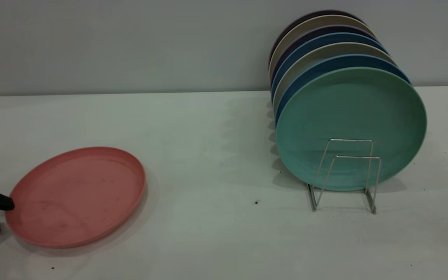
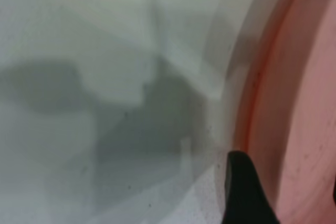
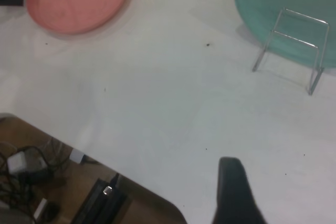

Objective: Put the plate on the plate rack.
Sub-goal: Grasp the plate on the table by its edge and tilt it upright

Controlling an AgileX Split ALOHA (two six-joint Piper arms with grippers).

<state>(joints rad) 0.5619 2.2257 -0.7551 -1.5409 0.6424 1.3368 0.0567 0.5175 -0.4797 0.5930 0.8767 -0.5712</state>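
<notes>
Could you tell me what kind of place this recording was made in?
Probably a lab test bench, not a kitchen: a bare white table against a plain wall, a staged plate rack full of plates, and cables and electronics below the table edge.

The plate [image 1: 77, 196] lies on the table [image 1: 216, 163], well left of the plate rack [image 1: 344, 175].

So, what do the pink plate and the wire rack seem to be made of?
The round salmon-pink plate looks like matte plastic: a dull, even surface without glare, with faint dark smudges. The thin silver wire plate rack looks like bare or plated metal: slim bent rods that catch the light.
</notes>
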